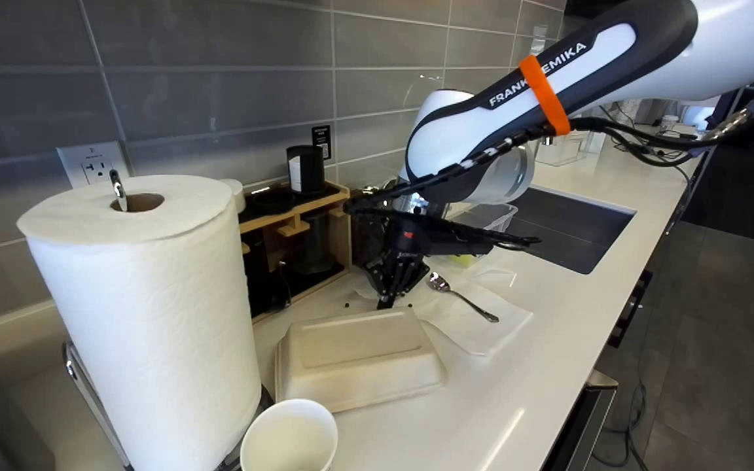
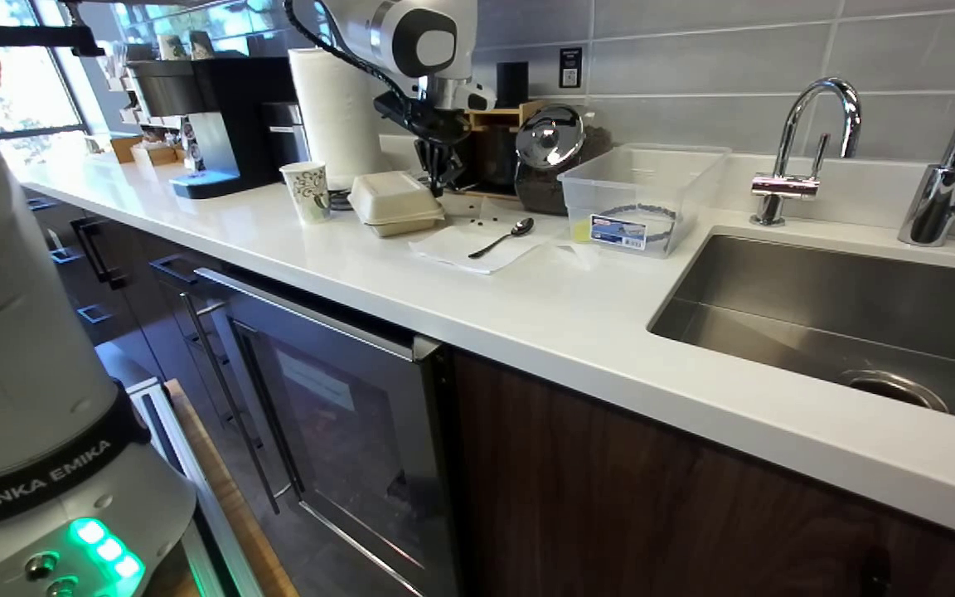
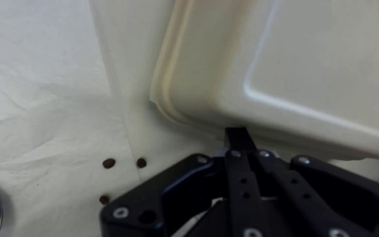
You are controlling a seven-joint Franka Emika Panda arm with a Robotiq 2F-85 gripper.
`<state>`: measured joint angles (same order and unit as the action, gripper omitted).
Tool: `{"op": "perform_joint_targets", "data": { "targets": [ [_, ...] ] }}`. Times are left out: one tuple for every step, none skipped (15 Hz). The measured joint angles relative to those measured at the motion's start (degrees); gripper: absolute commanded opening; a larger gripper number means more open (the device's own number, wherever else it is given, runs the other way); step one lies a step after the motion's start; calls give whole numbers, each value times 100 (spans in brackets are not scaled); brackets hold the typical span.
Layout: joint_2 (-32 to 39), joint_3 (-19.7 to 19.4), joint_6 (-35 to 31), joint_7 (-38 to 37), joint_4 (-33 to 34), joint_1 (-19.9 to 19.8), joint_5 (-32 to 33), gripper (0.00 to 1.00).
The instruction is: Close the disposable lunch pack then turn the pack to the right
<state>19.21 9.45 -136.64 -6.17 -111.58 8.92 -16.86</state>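
The off-white disposable lunch pack [image 1: 360, 353] sits on the counter with its lid down, and its inside is hidden. It also shows in an exterior view [image 2: 395, 199], with the lid resting over the base. My gripper [image 1: 385, 303] points down beside the pack's wall-side long edge, near one corner; it also shows in an exterior view [image 2: 436, 186]. In the wrist view the fingertips [image 3: 237, 131] are together and hold nothing. They are right at the side wall of the pack [image 3: 321, 65]; I cannot tell whether they touch it.
A paper-towel roll [image 1: 148, 314] and a white paper cup [image 1: 292, 438] stand close to the pack. A spoon [image 1: 462, 297] lies on a paper napkin [image 1: 501, 320] on the other side. A wooden shelf [image 1: 311, 288], a clear tub [image 2: 643, 191] and a sink [image 2: 776, 290] are nearby.
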Motion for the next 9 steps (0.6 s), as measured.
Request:
{"op": "perform_joint_targets", "data": {
  "targets": [
    [-22, 2, 184, 0, -7, -15, -71, 0],
    [-50, 2, 399, 0, -15, -33, -142, 0],
    [-87, 2, 627, 0, -31, -52, -209, 0],
    [-129, 0, 825, -14, -61, -69, -261, 0],
    [-182, -2, 999, -43, -115, -86, -314, 0],
    [-233, -6, 1149, -66, -176, -99, -375, 0],
    [-289, -6, 1271, -85, -244, -112, -444, 0],
    [-338, -6, 1348, -93, -316, -117, -531, 0],
    [-383, -4, 1393, -93, -387, -117, -635, 0]
  ]
}}
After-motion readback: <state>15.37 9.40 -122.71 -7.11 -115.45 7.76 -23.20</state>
